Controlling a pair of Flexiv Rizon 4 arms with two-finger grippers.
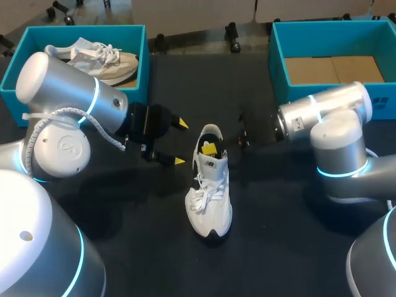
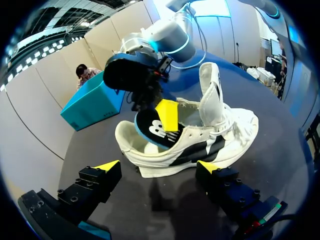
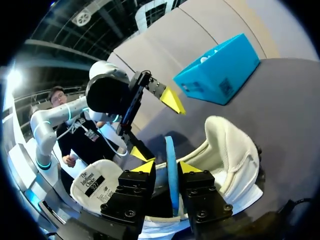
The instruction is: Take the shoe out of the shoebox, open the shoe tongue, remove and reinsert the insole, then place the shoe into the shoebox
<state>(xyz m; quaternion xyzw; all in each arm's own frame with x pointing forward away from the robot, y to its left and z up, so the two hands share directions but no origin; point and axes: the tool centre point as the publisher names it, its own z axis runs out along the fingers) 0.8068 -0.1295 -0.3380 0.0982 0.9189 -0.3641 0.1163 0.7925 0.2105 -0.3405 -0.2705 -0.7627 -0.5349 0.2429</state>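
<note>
- Clearly, the white sneaker [image 1: 208,192] lies on the black table [image 1: 266,235] between both arms, outside either box. Its tongue [image 2: 210,90] stands up, so the opening is free.
- The right gripper [image 3: 167,167] is parted around the blue-edged insole [image 3: 170,145], which stands on edge at the heel opening. It is probably part-way out, though the portion inside is hidden.
- The left gripper [image 1: 180,142] is spread wide just beside the sneaker, touching nothing, seemingly placed to steady it.
- A teal shoebox [image 1: 278,62] waits by the right arm, likely for the return.

Sneaker [image 1: 209,198] is white w/ black side stripes & toe; insole [image 3: 171,167] blue-edged, black on top. Left shoebox [image 1: 143,68] & right shoebox [image 1: 277,59] teal; table [image 1: 278,247] black.
</note>
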